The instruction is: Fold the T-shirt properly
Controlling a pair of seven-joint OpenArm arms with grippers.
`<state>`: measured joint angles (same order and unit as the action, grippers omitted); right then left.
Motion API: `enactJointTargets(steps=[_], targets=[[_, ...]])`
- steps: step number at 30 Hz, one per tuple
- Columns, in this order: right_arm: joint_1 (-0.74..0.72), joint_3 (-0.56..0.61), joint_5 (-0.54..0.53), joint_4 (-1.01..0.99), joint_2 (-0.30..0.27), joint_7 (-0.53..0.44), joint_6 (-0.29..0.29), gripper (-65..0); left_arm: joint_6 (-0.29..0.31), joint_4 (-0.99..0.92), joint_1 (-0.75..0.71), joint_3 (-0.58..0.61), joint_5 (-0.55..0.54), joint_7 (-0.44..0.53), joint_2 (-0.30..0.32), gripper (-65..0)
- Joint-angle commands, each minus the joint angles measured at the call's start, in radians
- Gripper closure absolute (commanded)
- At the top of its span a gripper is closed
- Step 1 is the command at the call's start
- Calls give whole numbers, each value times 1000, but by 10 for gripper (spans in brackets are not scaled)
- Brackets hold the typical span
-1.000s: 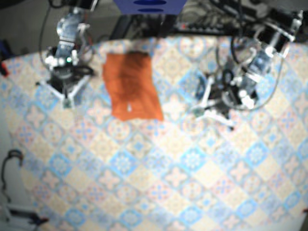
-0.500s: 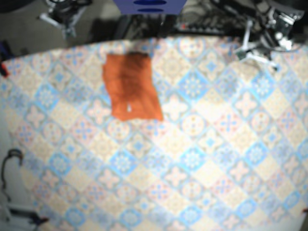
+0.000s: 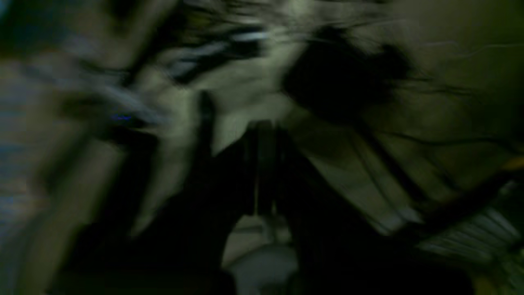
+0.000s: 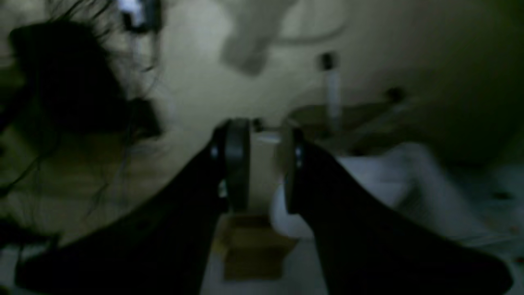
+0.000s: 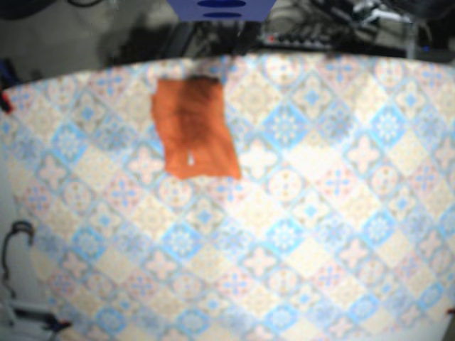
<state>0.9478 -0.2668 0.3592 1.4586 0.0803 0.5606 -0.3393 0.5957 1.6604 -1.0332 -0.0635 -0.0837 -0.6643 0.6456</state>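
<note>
The orange T-shirt (image 5: pixel 193 128) lies as a flat folded rectangle on the patterned tablecloth (image 5: pixel 284 234), at the back left in the base view. Neither gripper is over the table there. In the right wrist view, my right gripper (image 4: pixel 266 137) points at dim surroundings off the table. A narrow gap shows between its dark fingers (image 4: pixel 236 164) and nothing is held. The left wrist view is dark and motion-blurred. My left gripper (image 3: pixel 265 139) shows only as dark fingers (image 3: pixel 213 192) close together, so their state is unclear. The shirt is in neither wrist view.
Cables and dark equipment (image 5: pixel 306 32) run along the table's back edge, with a blue object (image 5: pixel 220 8) at the top centre. A white arm part (image 5: pixel 380 10) pokes in at the top right. A cable loop (image 5: pixel 15 245) hangs off the left side.
Both arms, which stood either side of the shirt a second ago, have drawn back past the table's far edge and out of the base view. The shirt has not moved.
</note>
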Motion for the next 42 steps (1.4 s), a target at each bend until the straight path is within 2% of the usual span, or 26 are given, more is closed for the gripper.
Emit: enactJointTargets(steps=[1,4,10,16,20,23,26,29,33,38,42], targets=[[-6,-7,2,-58,-3,-26,1,-131,-7,-72,44,31,-1,36,-4,0],[-68,-4,2,-267,-37,-104,1,-131,-7,-314,164,107,-1,117,-25,0],[-180,-6,2,-625,-81,-288,1,-131,-7,-776,422,219,3,305,-117,0],[-315,-35,1,-991,-127,-552,15,-133,-9,-1147,716,267,6,496,-209,0],[-422,-127,1,-1200,-130,-735,18,-135,-18,-1313,910,314,6,548,-287,0],[-493,-210,2,-1294,-126,-799,18,-135,-76,-1353,982,333,6,552,-346,0],[-559,-306,2,-1340,-103,-861,18,-135,-181,-1354,1011,330,2,552,-410,0],[-626,-423,5,-1367,-53,-873,18,-135,-288,-1356,1025,334,5,552,-491,0],[-660,-458,1,-1372,-40,-871,18,-135,-385,-1419,1045,334,5,561,-582,0],[-709,-527,-58,-1399,-40,-870,19,-135,-449,-1515,1059,328,0,664,-620,0],[-734,-547,-65,-1419,-38,-870,19,-135,-486,-1537,1052,327,-1,694,-646,0]])
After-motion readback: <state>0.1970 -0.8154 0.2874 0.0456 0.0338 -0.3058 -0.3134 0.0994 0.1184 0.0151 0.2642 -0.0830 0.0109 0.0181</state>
